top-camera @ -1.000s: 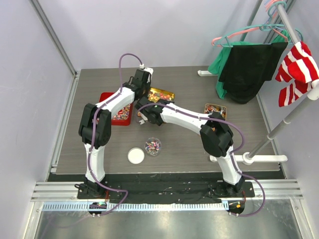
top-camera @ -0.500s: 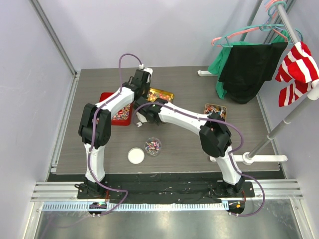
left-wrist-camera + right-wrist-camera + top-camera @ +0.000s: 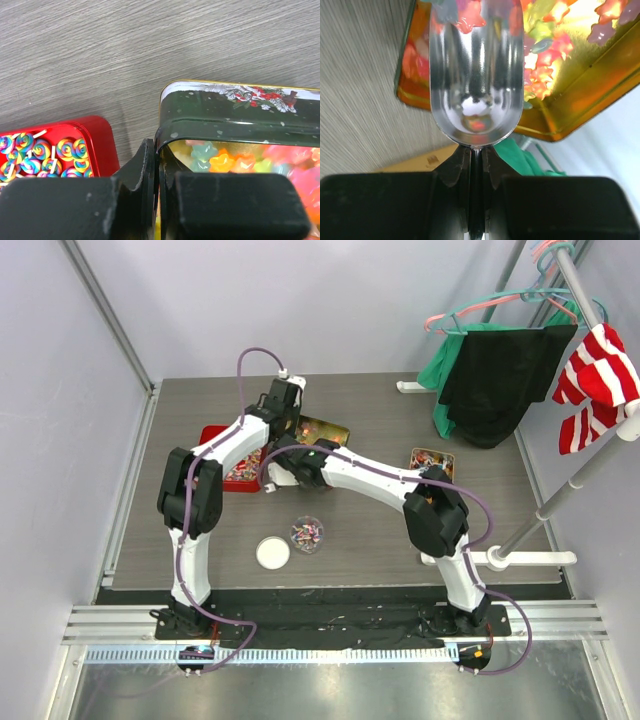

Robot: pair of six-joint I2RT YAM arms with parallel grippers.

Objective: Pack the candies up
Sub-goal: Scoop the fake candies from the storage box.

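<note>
The candies [image 3: 225,160] are glossy star-shaped gummies in orange, pink, green and yellow inside a gold tin [image 3: 235,107] with a dark green decorated wall. My left gripper [image 3: 159,170] is shut on that tin's near wall, one finger inside and one outside. My right gripper [image 3: 476,165] is shut on the handle of a metal scoop [image 3: 476,75]. The scoop's front edge lies among the candies [image 3: 545,65] in the tin [image 3: 580,100], which looks tilted. From the top view, the tin [image 3: 330,430] sits at the back centre with both arms meeting over it.
A red tin [image 3: 95,135] of swirl lollipops [image 3: 40,155] lies just left of the gold tin. A small clear cup [image 3: 307,533] with candies and a white lid [image 3: 272,553] stand nearer the bases. Another open tin [image 3: 432,462] is at the right. Clothes hang on a rack [image 3: 500,370] at the back right.
The right wrist has shifted a little to the left, pushing the scoop into the tin. The gold tin now shows more of its bare gold inside, with fewer candies over it.
</note>
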